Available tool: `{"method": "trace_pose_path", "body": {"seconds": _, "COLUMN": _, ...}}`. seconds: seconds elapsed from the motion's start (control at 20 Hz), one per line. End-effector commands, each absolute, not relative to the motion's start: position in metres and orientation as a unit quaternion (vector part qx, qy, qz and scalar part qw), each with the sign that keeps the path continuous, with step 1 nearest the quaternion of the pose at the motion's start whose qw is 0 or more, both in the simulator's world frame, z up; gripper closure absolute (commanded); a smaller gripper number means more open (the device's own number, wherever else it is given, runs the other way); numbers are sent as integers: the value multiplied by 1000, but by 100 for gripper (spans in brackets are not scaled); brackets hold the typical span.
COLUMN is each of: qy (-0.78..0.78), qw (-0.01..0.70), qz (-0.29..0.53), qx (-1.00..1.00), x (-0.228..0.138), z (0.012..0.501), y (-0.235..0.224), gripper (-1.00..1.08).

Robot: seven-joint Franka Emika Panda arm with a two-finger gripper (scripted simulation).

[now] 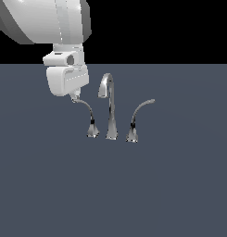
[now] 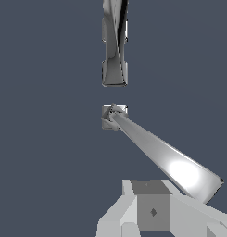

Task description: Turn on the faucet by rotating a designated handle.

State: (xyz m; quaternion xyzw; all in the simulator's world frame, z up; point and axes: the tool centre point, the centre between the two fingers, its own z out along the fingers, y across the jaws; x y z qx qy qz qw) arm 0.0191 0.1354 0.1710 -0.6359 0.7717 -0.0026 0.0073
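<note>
The chrome faucet (image 1: 109, 109) stands mid-scene with its hooked spout between two curved levers. The handle (image 1: 85, 111) arches from its flared base toward the exterior view's left. My gripper (image 1: 74, 96) hangs at the handle's outer tip and seems to touch it. Its fingers show as one narrow nub, jaws together, holding nothing. In the wrist view the handle (image 2: 161, 152) runs from its base to a bright tip beside my gripper (image 2: 151, 203), and the spout (image 2: 115, 46) lies beyond it.
The mirror-image lever (image 1: 139, 113) arches toward the exterior view's right from its own base. The faucet stands on a flat dark grey-blue surface (image 1: 179, 185). The white arm and wrist body (image 1: 64, 69) hang above the handle.
</note>
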Motion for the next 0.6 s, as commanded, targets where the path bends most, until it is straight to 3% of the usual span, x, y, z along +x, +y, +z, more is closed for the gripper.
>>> {"method": "trace_pose_path", "body": {"seconds": 0.0, "qy": 771, "qw": 1, "qz": -1, "qx": -636, "x": 5, "z": 171, "y": 135, "gripper": 108}}
{"method": "trace_pose_path", "body": {"seconds": 0.55, "qy": 770, "qw": 2, "qz": 0, "qx": -639, "x": -12, "z": 171, "y": 122, "gripper": 108}}
